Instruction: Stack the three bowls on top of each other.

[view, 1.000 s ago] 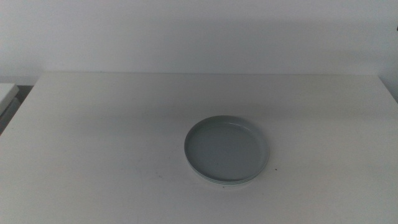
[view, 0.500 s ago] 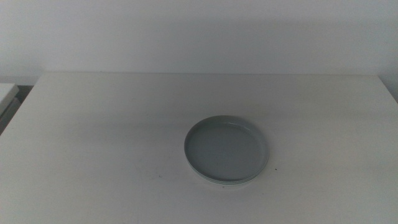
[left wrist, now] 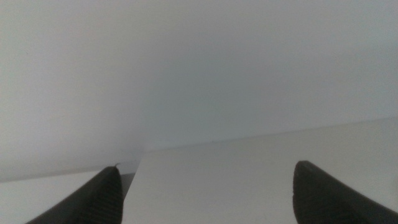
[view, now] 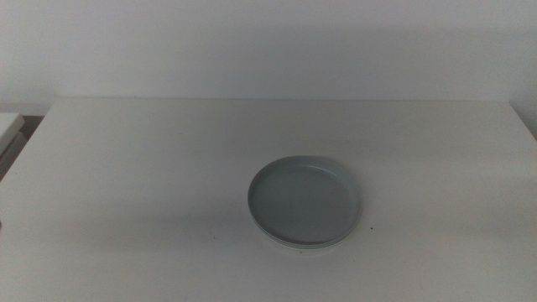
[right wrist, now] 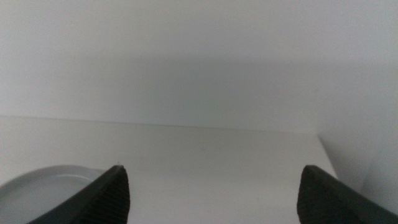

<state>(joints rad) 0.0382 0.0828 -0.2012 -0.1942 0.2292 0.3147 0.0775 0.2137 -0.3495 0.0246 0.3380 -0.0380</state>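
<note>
The three bowls stand nested in one stack right of the table's middle in the middle view. The light grey bowl is on top and faces up, empty. A thin mint green rim and a white edge show under it at the front. Neither arm shows in the middle view. My left gripper is open and empty over bare table. My right gripper is open and empty, and the grey bowl's rim shows beside one jaw, apart from it.
The white table runs back to a plain pale wall. A low white surface lies beyond the table's left edge. The left wrist view shows a table edge with a gap beside it.
The stack has not moved. A faint shadow has spread over the table's front left.
</note>
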